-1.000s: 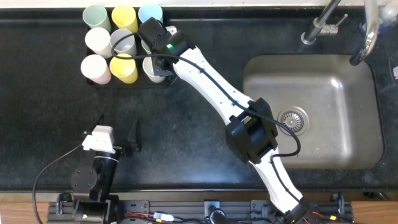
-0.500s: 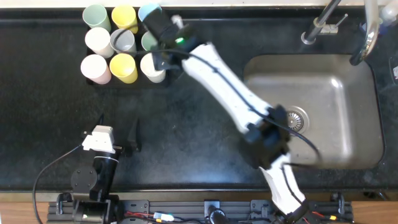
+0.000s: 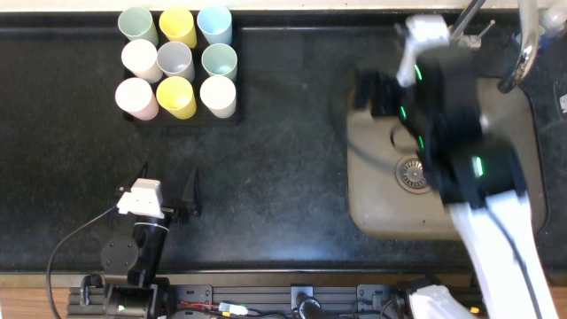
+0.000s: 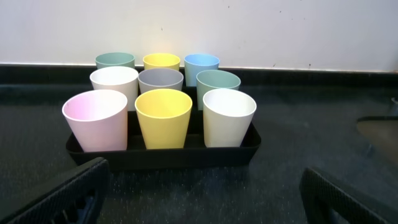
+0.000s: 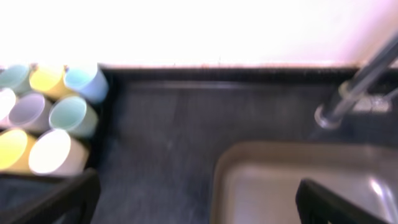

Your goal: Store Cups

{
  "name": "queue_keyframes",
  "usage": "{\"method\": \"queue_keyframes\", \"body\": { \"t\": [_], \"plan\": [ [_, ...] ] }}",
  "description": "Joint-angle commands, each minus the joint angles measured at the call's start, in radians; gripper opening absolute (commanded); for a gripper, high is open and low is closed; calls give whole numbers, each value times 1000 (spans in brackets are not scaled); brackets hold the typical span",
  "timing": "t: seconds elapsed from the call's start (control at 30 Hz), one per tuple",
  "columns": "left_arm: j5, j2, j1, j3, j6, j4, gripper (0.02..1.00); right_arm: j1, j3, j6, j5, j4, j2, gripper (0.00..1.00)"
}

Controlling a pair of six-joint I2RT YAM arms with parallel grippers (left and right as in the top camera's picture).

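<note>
Nine cups (image 3: 174,60) fill the black tray (image 4: 161,158) at the table's (image 3: 283,177) left; my left gripper (image 3: 170,183) rests spread and empty; my right gripper (image 5: 199,199), spread and empty, has swung from tray to sink (image 3: 381,213), so storing looks finished.

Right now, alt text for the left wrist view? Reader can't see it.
Nine upright cups stand three by three in a black tray on a dark counter, against a white wall. The front row holds a pink cup, a yellow cup and a white cup. The left claw is open and empty, short of the tray.
</note>
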Motion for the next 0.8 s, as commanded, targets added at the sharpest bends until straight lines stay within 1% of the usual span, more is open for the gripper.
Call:
{"method": "queue_keyframes", "body": {
  "t": [0.03, 0.1, 0.23, 0.3, 0.4, 0.47, 0.57, 0.63, 0.73, 0.8],
  "plan": [
    [13, -10, -3, -2, 18, -2, 1000, -13, -291, -21, -5, 166, -230, 998],
    [13, -10, -3, -2, 18, -2, 1000, -13, -444, -21, 24, 304, -345, 998],
    [13, -10, -3, -2, 18, -2, 1000, -23, -703, -22, 142, 560, -555, 998],
    [13, -10, -3, -2, 18, -2, 1000, -34, -805, -22, 162, 650, -640, 998],
    [13, -10, -3, -2, 18, -2, 1000, -55, -927, -22, 161, 759, -742, 996],
    [13, -10, -3, -2, 18, -2, 1000, -73, -991, -29, 142, 807, -789, 998],
    [13, -10, -3, -2, 18, -2, 1000, -101, -1081, -101, 54, 864, -852, 998],
    [13, -10, -3, -2, 18, -2, 1000, -110, -1137, -152, 10, 900, -892, 998],
    [13, -10, -3, -2, 18, -2, 1000, -109, -1215, -189, 16, 947, -959, 996],
    [13, -10, -3, -2, 18, -2, 998, -109, -1256, -189, 18, 952, -1009, 998]
  ]
}}
